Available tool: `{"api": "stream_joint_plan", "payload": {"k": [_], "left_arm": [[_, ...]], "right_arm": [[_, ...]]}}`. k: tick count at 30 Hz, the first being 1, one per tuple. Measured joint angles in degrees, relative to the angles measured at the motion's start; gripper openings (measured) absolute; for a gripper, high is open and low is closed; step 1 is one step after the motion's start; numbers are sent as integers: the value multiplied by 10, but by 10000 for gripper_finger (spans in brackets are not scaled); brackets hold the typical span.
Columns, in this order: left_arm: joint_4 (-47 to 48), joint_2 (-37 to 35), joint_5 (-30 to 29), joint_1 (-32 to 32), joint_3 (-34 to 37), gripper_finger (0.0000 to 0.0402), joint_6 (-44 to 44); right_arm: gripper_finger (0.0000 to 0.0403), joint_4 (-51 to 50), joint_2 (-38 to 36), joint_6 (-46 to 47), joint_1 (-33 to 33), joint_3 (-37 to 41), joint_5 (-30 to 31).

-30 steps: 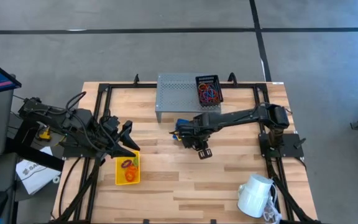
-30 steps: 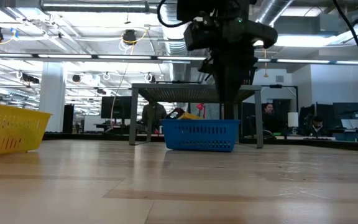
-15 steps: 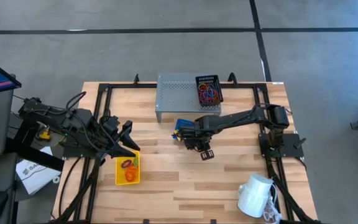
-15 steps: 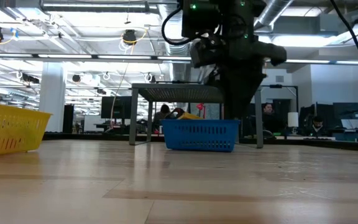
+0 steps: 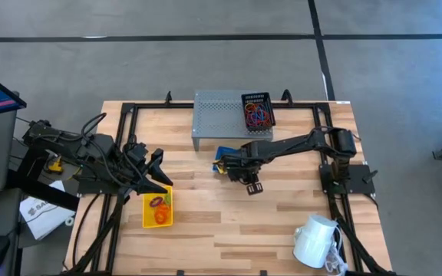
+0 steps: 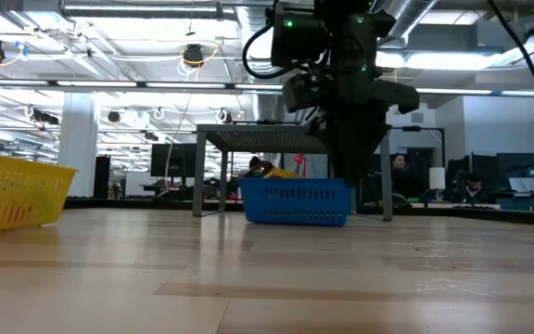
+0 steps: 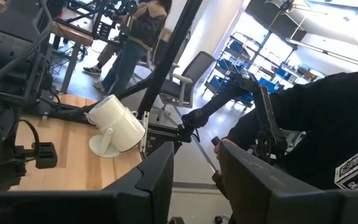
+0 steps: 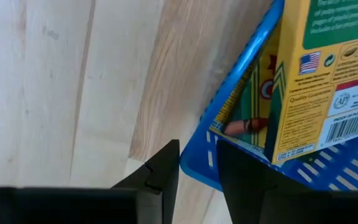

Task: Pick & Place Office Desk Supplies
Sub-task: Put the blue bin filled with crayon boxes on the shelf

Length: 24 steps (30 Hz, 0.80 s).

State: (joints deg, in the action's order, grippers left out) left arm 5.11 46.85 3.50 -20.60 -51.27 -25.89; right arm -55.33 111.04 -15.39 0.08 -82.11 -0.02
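Observation:
A blue bin (image 5: 221, 156) (image 6: 295, 202) with yellow printed packets (image 8: 319, 74) in it stands on the table's middle. My right gripper (image 8: 197, 155) (image 6: 355, 174) points down over it. Its fingers are slightly apart, one on each side of the bin's rim (image 8: 241, 68) near a corner. My left gripper (image 5: 158, 170) (image 7: 196, 168) is at the table's left, held level above the yellow bin (image 5: 157, 208), open and with nothing in it. That bin holds orange and purple loops. A black mesh bin (image 5: 257, 111) full of loops rests on the grey riser (image 5: 221, 115). My right gripper comes at the blue bin's rim (image 8: 211, 127) from above, near a corner, with a finger on each side of the wall. Whether the fingers touch the rim I cannot tell. The bin stands flat on the table.
A white lamp-like device stands at the table's near right corner. The black arm frames run along both sides of the table. Bare wood lies between the blue bin and the near edge. People sit at desks in the room behind.
My right gripper has come down toward the blue bin, still pointing down, and its finger gap has not changed. The bin has stayed where it was.

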Motion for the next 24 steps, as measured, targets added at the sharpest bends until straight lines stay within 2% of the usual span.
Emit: {"api": "stream_joint_plan", "payload": {"k": [17,24], "left_arm": [[0,0,0,0,0,123,-1],[0,0,0,0,0,123,-1]], "right_arm": [[101,18,0,3,-6,0,-2],[73,18,0,19,-5,0,-16]]}}
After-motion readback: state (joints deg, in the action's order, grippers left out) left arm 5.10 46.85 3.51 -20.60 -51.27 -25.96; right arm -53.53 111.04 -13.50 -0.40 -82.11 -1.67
